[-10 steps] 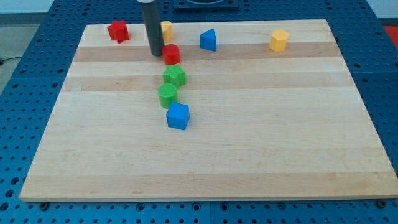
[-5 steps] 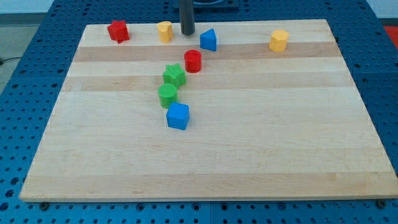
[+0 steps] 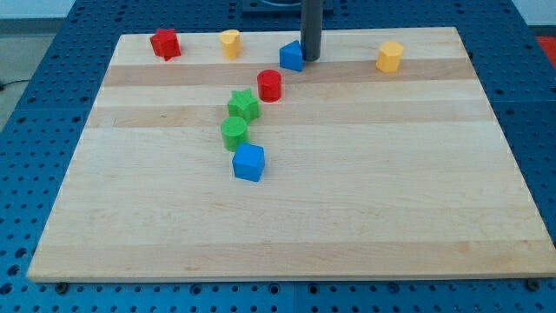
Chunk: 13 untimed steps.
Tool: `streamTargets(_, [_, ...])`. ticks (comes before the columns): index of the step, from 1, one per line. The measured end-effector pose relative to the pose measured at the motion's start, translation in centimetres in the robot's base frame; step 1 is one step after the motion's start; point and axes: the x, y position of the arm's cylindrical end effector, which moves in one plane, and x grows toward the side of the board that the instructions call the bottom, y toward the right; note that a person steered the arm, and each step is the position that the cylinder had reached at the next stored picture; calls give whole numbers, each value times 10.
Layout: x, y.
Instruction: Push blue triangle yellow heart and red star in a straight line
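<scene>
Starting from the view's bottom: that whole stretch of the wooden board (image 3: pixel 287 235) is bare planks, sitting on a blue pegboard table (image 3: pixel 26 174).

First thing you hit going up is the blue cube (image 3: pixel 248 162), a bit left of centre. Just above it, close or maybe touching, is a green round-ish block (image 3: pixel 234 133), and above that a green star (image 3: pixel 244 105). Those three make a short column leaning slightly to the view's right. Next up and to the right is a red cylinder (image 3: pixel 270 85), standing on its end, just beside the green star.

Then the top row. The blue triangle (image 3: pixel 291 56) sits near the top edge, apex pointing toward the view's top, flat side down toward us. It's too small to call a real long axis. My tip (image 3: pixel 310 58) is right at its right-hand side, touching or as good as touching. The rod goes straight up out of frame. No claw on this rig, just the rod, so there's nothing to be spread or pinched.

Left of the triangle, with a clear gap, is the yellow heart (image 3: pixel 229 43). I can't tell which way its lobes face. Further left, near the top-left corner, is the red star (image 3: pixel 165 43). The three run roughly left to right, the triangle slightly lower. Way off right is a yellow block (image 3: pixel 390 56), looks hexagonal-ish, well apart from everything.
</scene>
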Motion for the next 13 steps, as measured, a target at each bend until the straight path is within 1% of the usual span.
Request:
streamTargets(2, [0,-31])
streamTargets(3, [-17,-18])
streamTargets(4, [-45,-23])
streamTargets(5, [-62,-66])
streamTargets(6, [-63,-99])
streamTargets(7, [-56,-105])
streamTargets(8, [-56,-127])
streamTargets(10, [-34,-129])
streamTargets(11, [-35,-130])
streamTargets(12, [-60,-146])
streamTargets(13, [-65,-181])
